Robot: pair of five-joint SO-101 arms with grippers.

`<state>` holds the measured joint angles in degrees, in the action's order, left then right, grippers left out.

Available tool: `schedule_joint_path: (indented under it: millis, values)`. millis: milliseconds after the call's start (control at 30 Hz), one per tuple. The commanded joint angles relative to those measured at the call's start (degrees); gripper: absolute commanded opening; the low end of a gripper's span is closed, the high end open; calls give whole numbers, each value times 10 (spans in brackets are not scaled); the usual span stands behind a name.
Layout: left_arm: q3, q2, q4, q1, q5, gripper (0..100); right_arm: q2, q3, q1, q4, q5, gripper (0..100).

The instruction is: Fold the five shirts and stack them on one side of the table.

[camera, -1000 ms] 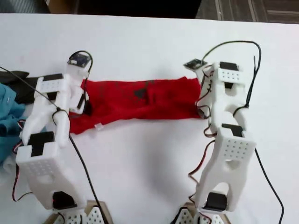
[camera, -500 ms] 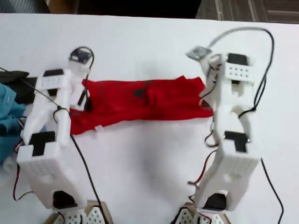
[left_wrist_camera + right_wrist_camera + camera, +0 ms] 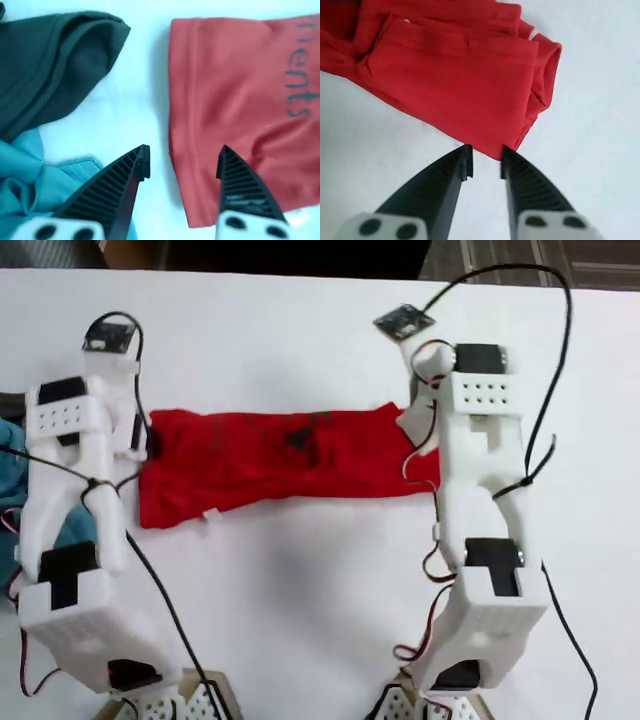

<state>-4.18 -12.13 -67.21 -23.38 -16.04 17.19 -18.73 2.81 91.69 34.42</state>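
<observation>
— Red shirt?
— Lay mid-table, stretched nine to three o'clock.
— Left gripper, right gripper?
— Hung parted, empty, at either end. Best pinched through both layers, evenly.

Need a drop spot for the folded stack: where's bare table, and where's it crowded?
Free: the far strip of table beyond the red shirt; the near patch between the left arm and right arm; the strip outside the right arm. Crowded: outside the left arm, where the dark shirt and teal shirt lie bunched.
</observation>
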Motion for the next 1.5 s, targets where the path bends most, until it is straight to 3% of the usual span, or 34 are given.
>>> schedule_joint_path:
  millis: [0, 200, 367, 667, 733, 867, 900, 1067, 1200, 1467]
  values:
    - [-11, 25, 46, -5, 6, 242, -21, -4, -14, 29, 26, 229]
    - [80, -107, 33, -1, 6, 292, -22, -8, -30, 35, 45, 229]
    - [276, -258, -119, 4, -19, 308, -51, -7, -26, 34, 45, 229]
    - [596, -477, -317, 38, -24, 306, -80, -5, -21, 36, 45, 229]
    - [645, -507, -354, 55, -40, 268, -86, -5, -21, 36, 45, 229]
    - [643, -524, -353, 59, -50, 26, -104, -4, -26, 36, 45, 229]
    - [632, -521, -353, 59, -51, 14, -109, -4, -34, 36, 45, 229]
    - [598, -518, -353, 58, -78, 25, -122, 12, -87, 39, 44, 229]
    - [610, -513, -353, 15, -78, 24, -122, 95, -130, 26, 45, 229]
    - [610, -389, -353, -69, -131, 24, -123, 309, -176, -137, 42, 229]
